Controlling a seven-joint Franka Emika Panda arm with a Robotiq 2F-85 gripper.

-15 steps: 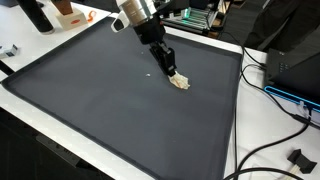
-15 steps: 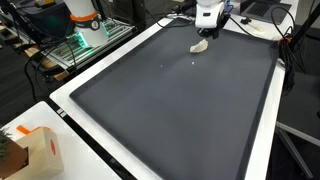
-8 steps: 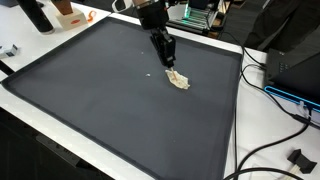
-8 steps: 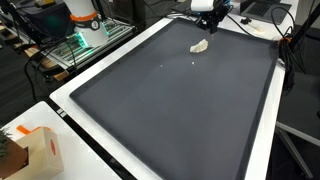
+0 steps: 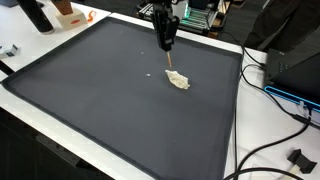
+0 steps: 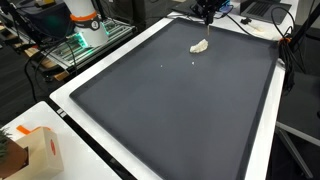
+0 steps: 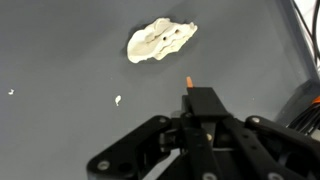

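Pale crumpled scrap (image 5: 179, 80) lies on dark mat (image 5: 100, 110), closed jaws hovering apart.

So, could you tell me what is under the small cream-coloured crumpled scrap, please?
The small cream-coloured crumpled scrap lies on the large dark grey mat. The patch of mat directly beneath is covered, so nothing there can be seen. The gripper hangs above, apart.

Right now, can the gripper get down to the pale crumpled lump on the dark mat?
Probably yes. The gripper hangs above the pale crumpled lump, and only dark mat with small white crumbs lies around it; nothing stands between them.
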